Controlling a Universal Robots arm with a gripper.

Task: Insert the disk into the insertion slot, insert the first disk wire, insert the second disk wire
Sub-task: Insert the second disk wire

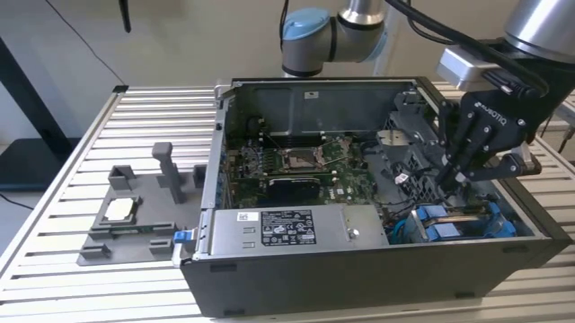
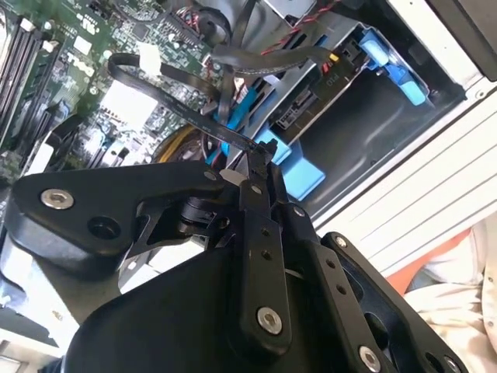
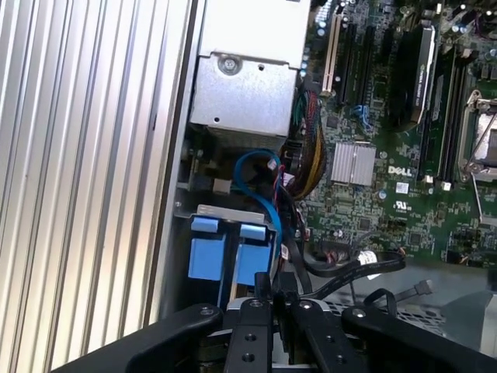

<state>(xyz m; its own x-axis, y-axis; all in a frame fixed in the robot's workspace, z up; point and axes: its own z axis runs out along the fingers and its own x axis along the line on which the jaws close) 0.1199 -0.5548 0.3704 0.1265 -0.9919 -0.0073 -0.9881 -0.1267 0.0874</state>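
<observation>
The disk sits in the insertion slot (image 1: 467, 210) at the case's front corner, on the exterior view's right. Its two blue carrier tabs (image 1: 440, 225) face up and appear in both wrist views (image 3: 208, 249) (image 2: 301, 169). The slot's grey sheet metal (image 3: 225, 211) frames them. My gripper (image 1: 449, 180) hangs inside the open case just above and beside the tabs. Its fingers are shut on the black connector (image 2: 267, 148) of a flat black disk wire (image 2: 167, 99), which loops back toward the motherboard. In the first wrist view, the gripper (image 3: 276, 294) holds the connector right next to the tabs.
A grey power supply box (image 1: 287, 229) with a sticker fills the case's front. The motherboard (image 1: 297, 161) lies behind it. Loose cables, including a blue one (image 3: 250, 167), crowd the space beside the bay. A grey fixture (image 1: 134, 215) stands on the slatted table on the exterior view's left.
</observation>
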